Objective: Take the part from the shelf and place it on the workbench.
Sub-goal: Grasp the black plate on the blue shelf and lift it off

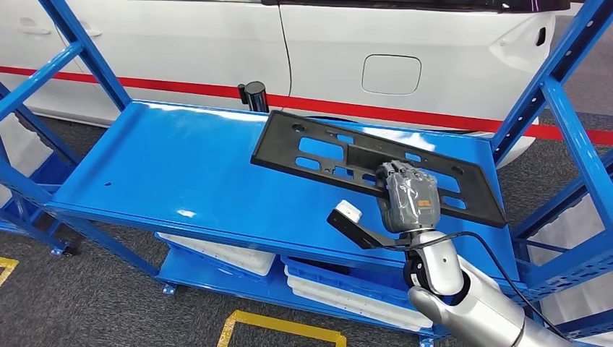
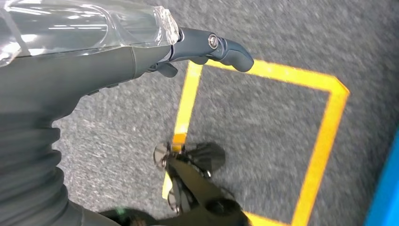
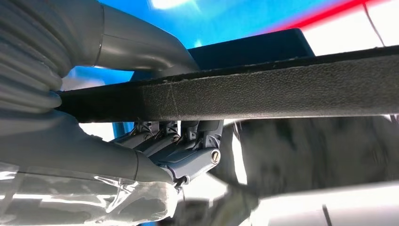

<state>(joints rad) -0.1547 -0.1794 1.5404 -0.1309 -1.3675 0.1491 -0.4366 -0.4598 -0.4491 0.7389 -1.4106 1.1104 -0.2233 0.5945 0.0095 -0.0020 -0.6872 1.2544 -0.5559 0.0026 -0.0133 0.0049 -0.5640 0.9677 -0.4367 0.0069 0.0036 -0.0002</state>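
The part [image 1: 340, 155] is a long flat black plastic panel with several cut-outs. It lies slantwise across the right half of the blue shelf's top board [image 1: 181, 166]. My right hand [image 1: 408, 199] grips the panel's near long edge, right of its middle. In the right wrist view the panel's edge [image 3: 263, 94] runs between the thumb on one face and the dark fingers [image 3: 188, 150] on the other. Whether the panel still rests on the board I cannot tell. My left hand [image 2: 94, 56] hangs over grey carpet, its fingers [image 2: 221, 47] stretched out and holding nothing.
Blue shelf uprights [image 1: 549, 79] flank the board on both sides. A white car [image 1: 325, 50] with a red stripe stands right behind, and a black post [image 1: 254, 95] rises at the board's back edge. White trays [image 1: 217, 253] lie on the lower level. Yellow floor tape [image 1: 282, 322] marks the carpet.
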